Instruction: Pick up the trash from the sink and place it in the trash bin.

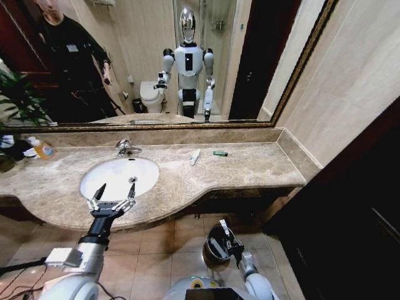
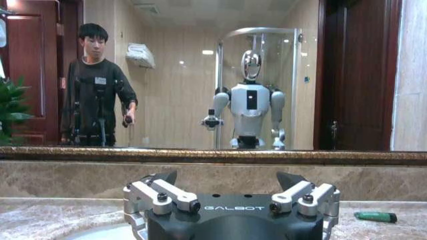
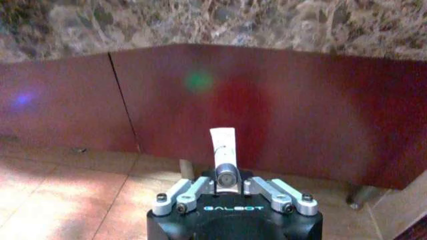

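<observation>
**White tube pinched over the bin, two pieces left on the marble**

Marble surface (image 1: 250, 169) carries what remains of the trash: a slim white wrapper (image 1: 194, 156) and a small green piece (image 1: 220, 153), both lying near the back edge, to the right of the sink (image 1: 119, 177). The wrapper's long axis runs roughly from the back edge toward the front; the green piece lies along the back edge.

Down at floor level, below the front edge of the surface, the right gripper (image 1: 226, 232) is pressed together on a little white tube (image 3: 223, 145), which stands up out of its fingers. It hangs over the dark round trash bin (image 1: 213, 249), so the release looks close, though whether the tube is squarely above the opening I cannot tell.

The left gripper (image 1: 112, 197) hovers spread wide at the sink's front rim, empty. Both leftover pieces lie to its right and farther back.
</observation>
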Controlling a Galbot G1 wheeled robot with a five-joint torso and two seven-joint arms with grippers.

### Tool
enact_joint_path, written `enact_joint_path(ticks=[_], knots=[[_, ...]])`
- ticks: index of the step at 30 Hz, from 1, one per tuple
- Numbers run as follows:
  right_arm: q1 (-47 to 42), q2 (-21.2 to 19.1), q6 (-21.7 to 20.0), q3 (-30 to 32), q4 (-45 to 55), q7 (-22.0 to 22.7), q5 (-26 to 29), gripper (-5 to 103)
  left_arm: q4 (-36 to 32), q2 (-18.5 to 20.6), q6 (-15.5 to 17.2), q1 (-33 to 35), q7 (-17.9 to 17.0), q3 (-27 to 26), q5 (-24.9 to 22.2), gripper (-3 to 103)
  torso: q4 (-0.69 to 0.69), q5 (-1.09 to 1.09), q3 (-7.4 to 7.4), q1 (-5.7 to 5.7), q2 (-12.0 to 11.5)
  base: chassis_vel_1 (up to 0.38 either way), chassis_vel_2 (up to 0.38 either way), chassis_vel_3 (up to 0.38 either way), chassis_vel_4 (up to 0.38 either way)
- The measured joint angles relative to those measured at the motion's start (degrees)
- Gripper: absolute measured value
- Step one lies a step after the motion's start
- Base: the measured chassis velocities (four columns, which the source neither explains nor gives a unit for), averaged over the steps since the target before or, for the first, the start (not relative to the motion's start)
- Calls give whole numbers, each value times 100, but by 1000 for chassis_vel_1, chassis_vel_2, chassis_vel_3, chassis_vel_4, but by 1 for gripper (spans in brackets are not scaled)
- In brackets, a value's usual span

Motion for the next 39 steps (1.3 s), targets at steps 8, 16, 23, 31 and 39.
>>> enact_joint_path(ticks=[8,16,23,31,39], knots=[[70,41,-48,-71,-45,24,-15,19,0,0,0,0,0,0,0,100,0,0,0,0,0,0,0,0,0],[91,77,-51,-59,-20,113,-115,51,0,0,0,0,0,0,0,100,0,0,0,0,0,0,0,0,0],[50,22,-119,-64,151,142,-117,73,0,0,0,0,0,0,0,100,0,0,0,0,0,0,0,0,0],[-24,74,-200,-107,386,193,-139,99,0,0,0,0,0,0,0,100,0,0,0,0,0,0,0,0,0],[-402,50,-267,-48,1110,258,-19,100,0,0,0,0,0,0,0,100,0,-1,0,0,0,0,0,0,0]])
